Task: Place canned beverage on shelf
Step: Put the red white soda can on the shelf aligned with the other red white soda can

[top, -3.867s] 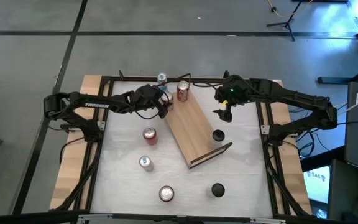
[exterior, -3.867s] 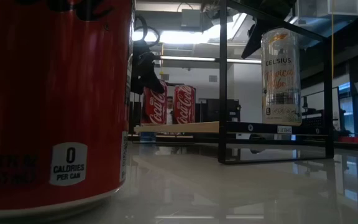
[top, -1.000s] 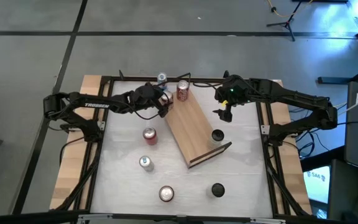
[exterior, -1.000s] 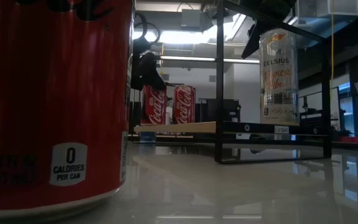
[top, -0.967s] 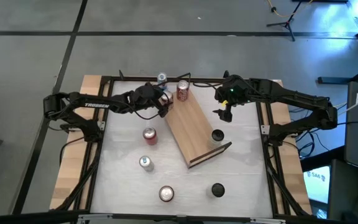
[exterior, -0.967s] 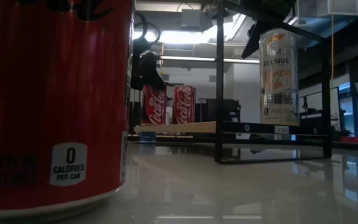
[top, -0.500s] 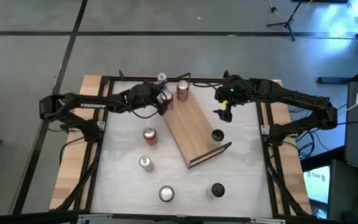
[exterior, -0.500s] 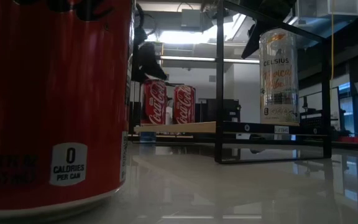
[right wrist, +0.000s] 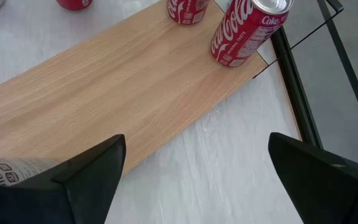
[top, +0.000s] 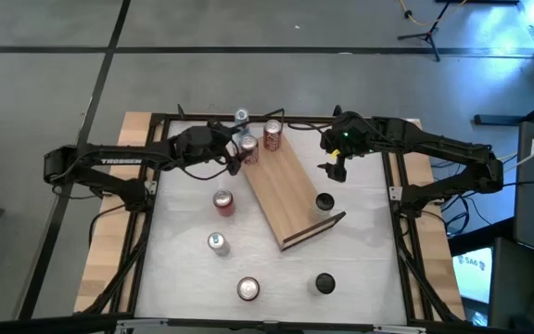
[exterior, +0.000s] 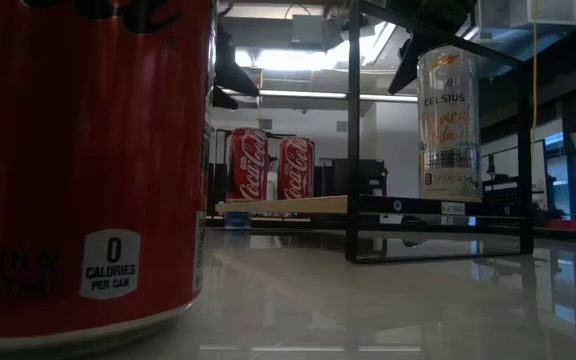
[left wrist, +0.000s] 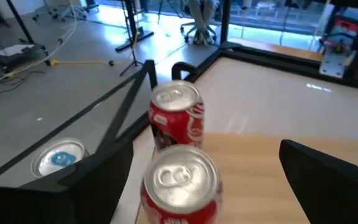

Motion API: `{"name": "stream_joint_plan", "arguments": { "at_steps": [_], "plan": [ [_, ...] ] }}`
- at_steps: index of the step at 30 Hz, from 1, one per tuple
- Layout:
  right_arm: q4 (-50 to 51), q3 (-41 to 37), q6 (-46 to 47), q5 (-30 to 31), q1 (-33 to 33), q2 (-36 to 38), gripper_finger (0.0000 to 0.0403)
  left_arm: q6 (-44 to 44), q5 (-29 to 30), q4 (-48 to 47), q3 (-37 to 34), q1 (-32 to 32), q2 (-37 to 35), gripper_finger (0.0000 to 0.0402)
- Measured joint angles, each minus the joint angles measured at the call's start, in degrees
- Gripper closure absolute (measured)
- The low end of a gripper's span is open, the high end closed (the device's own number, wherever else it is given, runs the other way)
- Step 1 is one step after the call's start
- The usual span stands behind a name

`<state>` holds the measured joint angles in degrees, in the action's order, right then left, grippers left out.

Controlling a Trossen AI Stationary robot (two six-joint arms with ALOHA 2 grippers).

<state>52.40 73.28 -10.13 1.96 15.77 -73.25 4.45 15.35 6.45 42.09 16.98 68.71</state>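
Observation:
The shelf (top: 290, 197), a light-wood board with black wire rails, lies slantwise mid-table. Two red cans stand upright on its far end: one (top: 248, 148) by the left edge, the other (top: 273, 136) beside it. Both show in the left wrist view, the near can (left wrist: 180, 183) and the farther can (left wrist: 178, 115). My left gripper (top: 234, 154) hangs open just left of and above the near can, touching nothing. A pale can (top: 324, 202) stands at the shelf's near right end. My right gripper (top: 331, 171) hovers open above the white table, right of the shelf, empty.
A blue-topped can (top: 240, 117) stands off the shelf at the far edge. On the white table near the front are a red can (top: 222, 201), a silver can (top: 217, 243), another can (top: 247, 289) and a black can (top: 324, 283). A black frame (top: 156, 119) rims the table.
My left gripper has risen, staying open, away from the near red can. That can stands upright on the shelf's far end where it was.

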Motion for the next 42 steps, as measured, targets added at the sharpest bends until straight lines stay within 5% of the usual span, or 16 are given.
{"name": "stream_joint_plan", "arguments": {
  "at_steps": [13, 21, 32, 42],
  "plan": [
    [0.00, 0.00, 0.00, 0.00, 0.00, 0.00, 0.0013, 9.01, -1.97, -15.69, 0.00, -5.72, -0.63, 0.0008],
    [-0.02, 0.00, -0.04, 0.00, 0.00, 0.00, 0.0013, 10.54, 2.09, -14.45, -0.02, -6.54, 6.12, 0.0024],
    [-0.02, 0.00, -0.59, 0.00, 0.00, 0.00, 0.0013, 10.65, 7.65, -12.63, -0.02, -6.22, 9.44, 0.0128],
    [-0.02, 0.00, -0.61, 0.00, 0.00, 0.00, 0.0013, 10.60, 5.31, -12.65, -0.02, -3.64, 9.77, 0.0240]
  ]
}}
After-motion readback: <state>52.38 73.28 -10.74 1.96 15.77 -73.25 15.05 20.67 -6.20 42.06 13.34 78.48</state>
